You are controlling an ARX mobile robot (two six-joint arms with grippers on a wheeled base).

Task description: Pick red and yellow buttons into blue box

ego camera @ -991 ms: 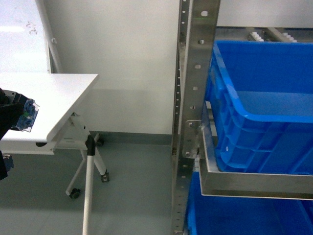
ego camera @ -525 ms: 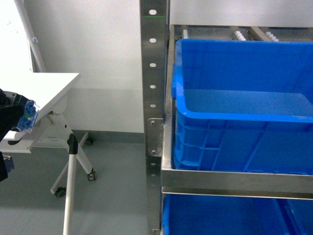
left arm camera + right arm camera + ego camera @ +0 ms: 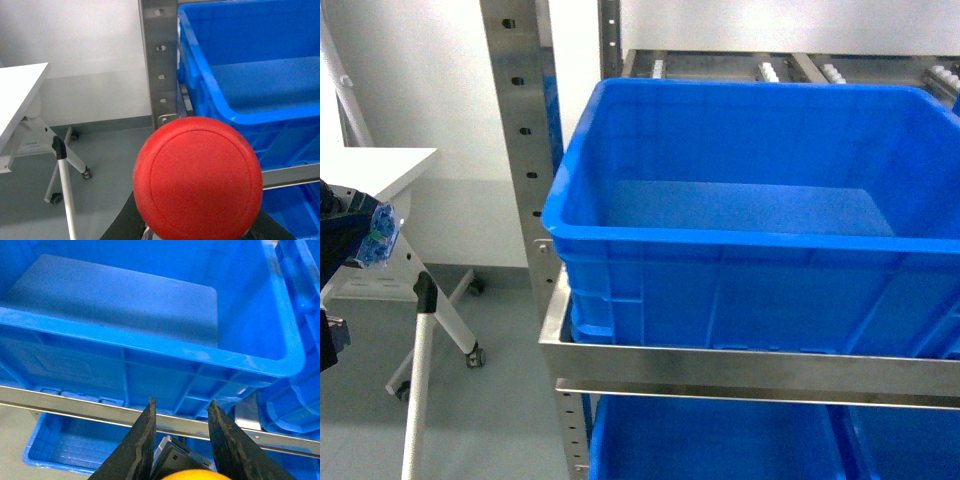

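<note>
The blue box [image 3: 740,250] stands on a steel shelf, filling the middle and right of the head view, and its pale floor is bare. In the left wrist view the red button [image 3: 197,182] fills the lower centre, its cap facing the camera. It hides most of the dark fingers [image 3: 122,231] shut on it. My left gripper [image 3: 360,240] shows at the head view's far left edge, left of the box. My right gripper [image 3: 182,401] is shut on the yellow button [image 3: 192,472]. Its grey base sits between the fingers, below the box's front wall [image 3: 125,375].
A white folding table [image 3: 370,165] on castered legs stands to the left. A perforated steel upright [image 3: 520,130] and the shelf's front rail [image 3: 720,365] frame the box. More blue crates sit on the shelf below [image 3: 710,440] and to the right [image 3: 305,285].
The head view has swung right: the blue box has slid from the right edge toward the middle, and the table has moved off to the left. The left gripper keeps its place in the view.
</note>
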